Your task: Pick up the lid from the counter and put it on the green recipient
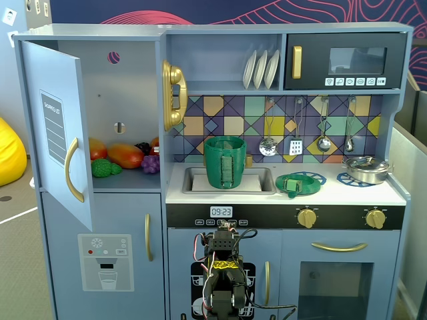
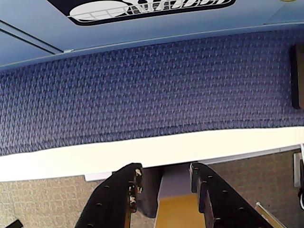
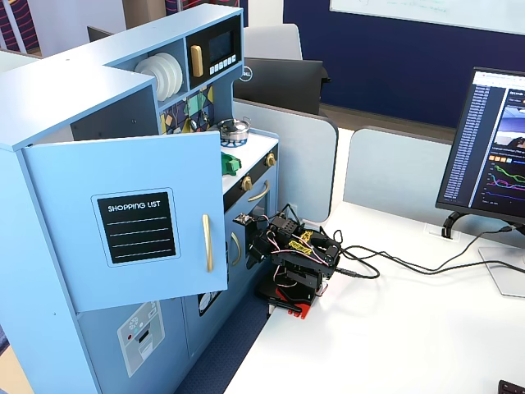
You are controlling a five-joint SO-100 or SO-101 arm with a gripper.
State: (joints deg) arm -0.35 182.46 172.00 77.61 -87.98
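Observation:
The lid [image 1: 295,184], a flat green disc, lies on the counter on a blue burner ring, right of the sink. The green recipient [image 1: 229,162], a tall dark green pot with a strap handle, stands in the sink [image 1: 198,181]. In a fixed view from the side, only an edge of the lid [image 3: 230,163] shows past the open door, and the green recipient is hidden. The arm [image 1: 223,277] sits folded low in front of the kitchen, far below the counter. In the wrist view my gripper [image 2: 165,169] is open over the table edge, with nothing between its fingers.
A silver pot [image 1: 367,169] stands on the right burner. Utensils [image 1: 295,143] hang above the counter. The fridge door [image 1: 59,130] stands open at the left, with toy food inside. The arm's base [image 3: 291,300] rests on a white table, beside cables and a monitor [image 3: 496,156].

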